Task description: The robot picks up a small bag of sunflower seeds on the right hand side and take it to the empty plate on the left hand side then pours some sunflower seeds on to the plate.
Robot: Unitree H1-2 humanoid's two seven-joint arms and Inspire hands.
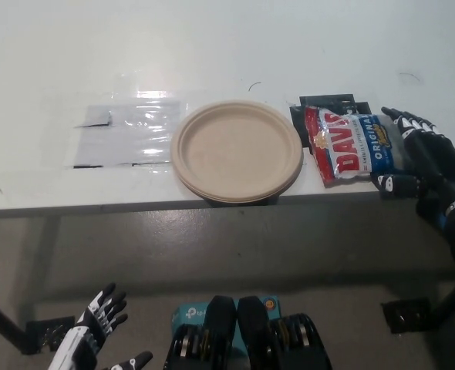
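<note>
Right hand [426,158] spread open at worktop's front right edge, just right of seed bag [353,144]; bag's long axis crosswise, toward plate [237,150].

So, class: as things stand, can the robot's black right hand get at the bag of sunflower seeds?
Probably yes. The right hand is open at the right end of the seed bag, with nothing between them. The plate lies on the bag's other side, out of the way.
</note>
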